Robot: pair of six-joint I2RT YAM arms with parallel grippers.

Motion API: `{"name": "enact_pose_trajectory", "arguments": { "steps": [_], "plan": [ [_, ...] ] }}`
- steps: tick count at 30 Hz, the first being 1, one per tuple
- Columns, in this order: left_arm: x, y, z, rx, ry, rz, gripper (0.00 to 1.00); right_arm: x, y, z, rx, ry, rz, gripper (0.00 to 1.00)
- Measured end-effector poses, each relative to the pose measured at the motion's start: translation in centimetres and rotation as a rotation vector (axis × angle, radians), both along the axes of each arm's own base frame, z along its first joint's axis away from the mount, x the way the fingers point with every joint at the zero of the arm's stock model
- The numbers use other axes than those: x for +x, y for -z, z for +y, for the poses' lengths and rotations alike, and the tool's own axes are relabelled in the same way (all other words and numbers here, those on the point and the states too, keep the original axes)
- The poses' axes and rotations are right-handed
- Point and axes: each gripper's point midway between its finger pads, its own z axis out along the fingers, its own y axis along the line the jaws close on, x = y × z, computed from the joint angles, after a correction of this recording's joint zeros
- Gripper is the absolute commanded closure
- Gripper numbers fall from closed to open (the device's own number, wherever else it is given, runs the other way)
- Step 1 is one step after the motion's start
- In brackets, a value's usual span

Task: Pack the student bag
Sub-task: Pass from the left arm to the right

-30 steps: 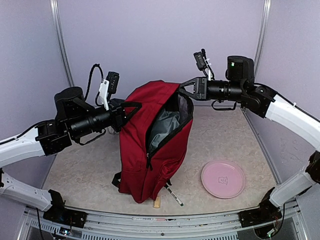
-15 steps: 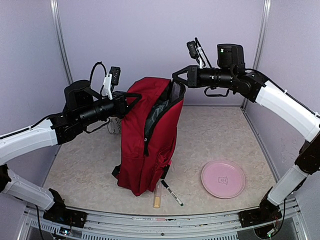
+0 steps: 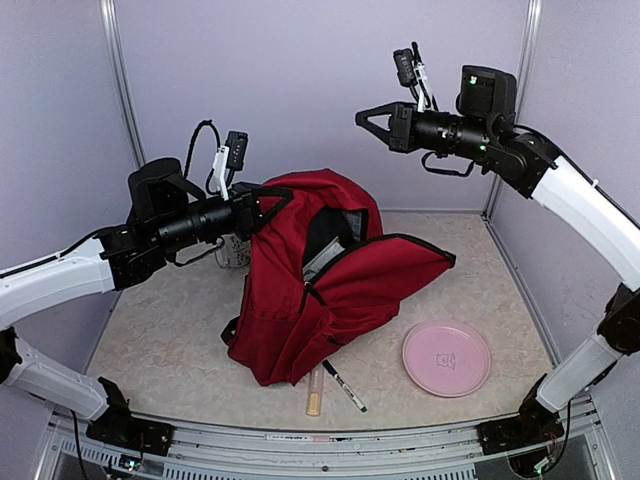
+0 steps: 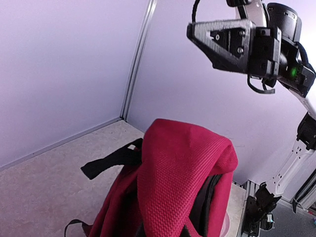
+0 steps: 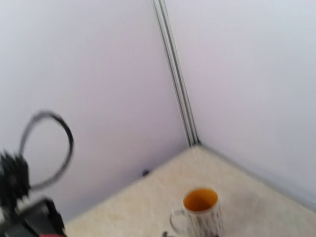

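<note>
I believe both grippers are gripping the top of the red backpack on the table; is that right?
Not quite: the top view shows only the left gripper gripping the top of the red backpack; the right gripper hangs free, holding nothing.

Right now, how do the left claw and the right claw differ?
Grip: the left claw pinches the top fabric of the student bag, while the right claw holds nothing.
Contact: the left claw touches the bag, and the right claw hangs in the air, clear of it.
Height: in the top view the right claw sits higher than the left claw.
Shared: both are shut, and each points inward toward the middle of the table.
</note>
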Motion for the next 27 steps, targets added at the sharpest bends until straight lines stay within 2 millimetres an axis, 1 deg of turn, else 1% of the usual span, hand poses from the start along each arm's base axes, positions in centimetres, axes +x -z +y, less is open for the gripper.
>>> {"name": "enact_pose_trajectory", "arguments": {
  "steps": [3,5,6,8,9,10,12,13,14,15,16,17,20,22,25,27],
  "plan": [
    [0.9,0.2,0.4,-0.021,-0.036,0.036,1.0,0.1,2.8,1.0,-0.082,-0.033,0.026,1.0],
    [1.5,0.3,0.6,-0.042,-0.062,0.062,1.0,-0.4,4.5,2.0,-0.143,-0.078,0.033,0.95],
    [1.7,0.3,0.7,-0.051,-0.07,0.073,1.0,-1.1,5.5,2.7,-0.18,-0.117,0.033,0.91],
    [2.0,0.4,0.5,-0.071,-0.079,0.095,1.0,-3.8,7.0,4.5,-0.245,-0.227,0.019,0.81],
    [2.2,0.5,0.4,-0.079,-0.08,0.105,1.0,-5.6,7.6,5.4,-0.277,-0.29,0.003,0.73],
    [2.2,0.6,0.3,-0.084,-0.079,0.11,1.0,-8.0,8.1,6.5,-0.307,-0.369,-0.028,0.65],
    [2.3,0.7,0.1,-0.092,-0.077,0.12,1.0,-11.7,8.9,7.7,-0.337,-0.481,-0.069,0.45],
    [2.4,0.8,-0.1,-0.095,-0.074,0.123,1.0,-13.7,9.7,8.0,-0.362,-0.535,-0.098,0.24],
    [2.4,0.8,-0.1,-0.098,-0.074,0.125,1.0,-15.1,10.5,8.0,-0.383,-0.569,-0.096,0.06],
    [2.4,0.8,-0.2,-0.1,-0.073,0.127,1.0,-16.1,11.5,7.8,-0.41,-0.587,-0.092,0.01],
    [2.4,0.8,-0.2,-0.101,-0.073,0.128,1.0,-16.4,12.7,7.4,-0.448,-0.585,-0.081,0.0],
    [2.3,0.8,-0.2,-0.102,-0.072,0.129,1.0,-16.2,13.6,7.0,-0.476,-0.572,-0.07,0.0],
    [2.3,0.8,-0.3,-0.102,-0.071,0.129,1.0,-15.0,17.2,6.1,-0.576,-0.511,-0.016,0.0],
    [2.3,0.8,-0.2,-0.102,-0.072,0.129,1.0,-14.3,19.9,5.2,-0.65,-0.47,0.027,0.0],
    [2.3,0.8,-0.2,-0.102,-0.074,0.129,1.0,-13.9,22.8,4.0,-0.732,-0.429,0.061,0.0],
    [2.4,0.8,-0.2,-0.102,-0.076,0.129,1.0,-13.7,23.7,3.3,-0.766,-0.408,0.069,0.01]
  ]
}}
